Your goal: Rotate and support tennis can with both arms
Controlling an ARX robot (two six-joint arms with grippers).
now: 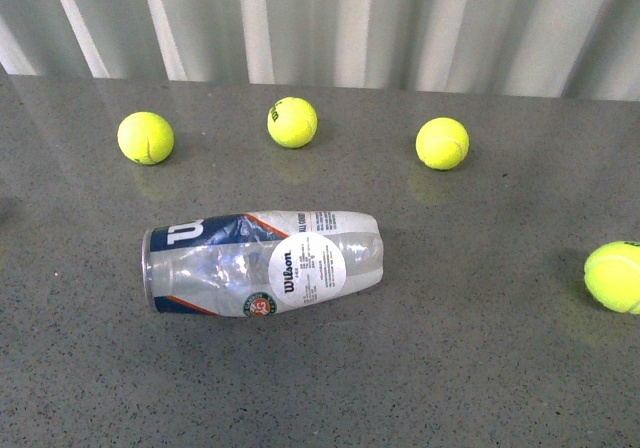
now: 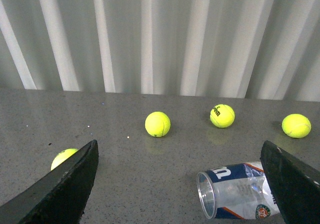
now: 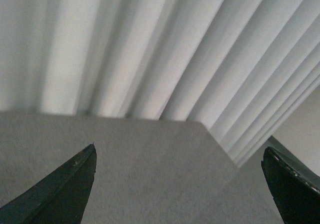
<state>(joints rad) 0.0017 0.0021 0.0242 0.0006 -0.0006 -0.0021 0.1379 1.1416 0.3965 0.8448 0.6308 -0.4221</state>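
On the table [image 1: 480,358] lies the tennis can [image 1: 262,263]; left claw [image 2: 179,148], right claw [image 3: 178,151] (wrist views only) gape empty.

**Room around the can [image 1: 262,263]**

Bare table [image 1: 400,388] is lying open in front of it and at both ends — left ball [image 1: 146,137], middle ball [image 1: 292,122] and right ball [image 1: 442,143] are sitting behind, well apart. A fourth ball [image 1: 614,276] is sitting far right.

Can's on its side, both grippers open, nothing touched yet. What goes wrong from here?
1. The tennis can lies on its side, free on the table; a one-arm push would likely roll it toward the tennis balls.
2. Its clear wall looks crumpled, so a hard squeeze may buckle it or slip.
3. The right gripper faces the table edge and curtain, with the can out of its view; it may approach blind.
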